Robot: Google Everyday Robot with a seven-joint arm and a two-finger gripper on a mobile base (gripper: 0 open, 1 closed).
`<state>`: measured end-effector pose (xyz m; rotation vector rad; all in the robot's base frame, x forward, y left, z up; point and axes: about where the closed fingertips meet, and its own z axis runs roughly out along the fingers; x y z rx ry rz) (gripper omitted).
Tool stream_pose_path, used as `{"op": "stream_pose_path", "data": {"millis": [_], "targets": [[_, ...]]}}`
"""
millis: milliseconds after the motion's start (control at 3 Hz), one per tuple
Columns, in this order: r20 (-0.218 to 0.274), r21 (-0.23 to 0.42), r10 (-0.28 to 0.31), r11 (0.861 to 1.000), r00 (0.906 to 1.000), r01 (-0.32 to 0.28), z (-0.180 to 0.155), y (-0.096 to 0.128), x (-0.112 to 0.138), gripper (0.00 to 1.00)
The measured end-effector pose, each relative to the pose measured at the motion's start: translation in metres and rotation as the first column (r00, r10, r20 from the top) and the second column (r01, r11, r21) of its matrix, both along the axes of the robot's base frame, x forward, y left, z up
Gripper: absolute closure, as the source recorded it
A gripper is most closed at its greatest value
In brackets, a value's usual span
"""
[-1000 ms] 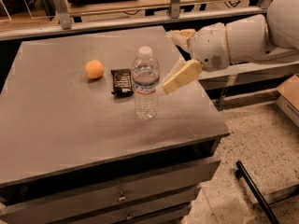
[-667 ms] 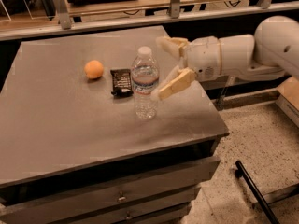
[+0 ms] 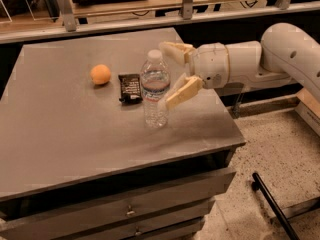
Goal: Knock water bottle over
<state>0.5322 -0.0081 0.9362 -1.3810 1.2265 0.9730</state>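
The water bottle [image 3: 154, 90] stands upright near the middle of the grey table [image 3: 60, 134], white cap on top. The gripper [image 3: 162, 74] reaches in from three o'clock on a white arm [image 3: 280, 59], its two tan fingers [image 3: 182, 90] spread wide apart. The lower fingertip lies against or just beside the bottle's right side, and the upper finger sits level with the cap. A dark packet [image 3: 130, 88] lies just beside the bottle at nine o'clock. An orange ball [image 3: 100, 74] rests further out at ten o'clock.
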Motion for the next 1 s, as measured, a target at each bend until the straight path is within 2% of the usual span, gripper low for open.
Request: {"op": "stream_pose_path", "data": {"millis": [333, 667, 1000], "targets": [[-0.084, 0.002, 0.094, 0.996, 0.992, -0.094, -0.004, 0.005, -0.001, 0.0], [-0.203, 0.0, 0.19, 0.981, 0.9606, -0.194, -0.007, 0.008, -0.018, 0.0], [-0.236, -0.001, 0.216, 0.975, 0.9473, -0.223, -0.007, 0.01, -0.024, 0.01]]}}
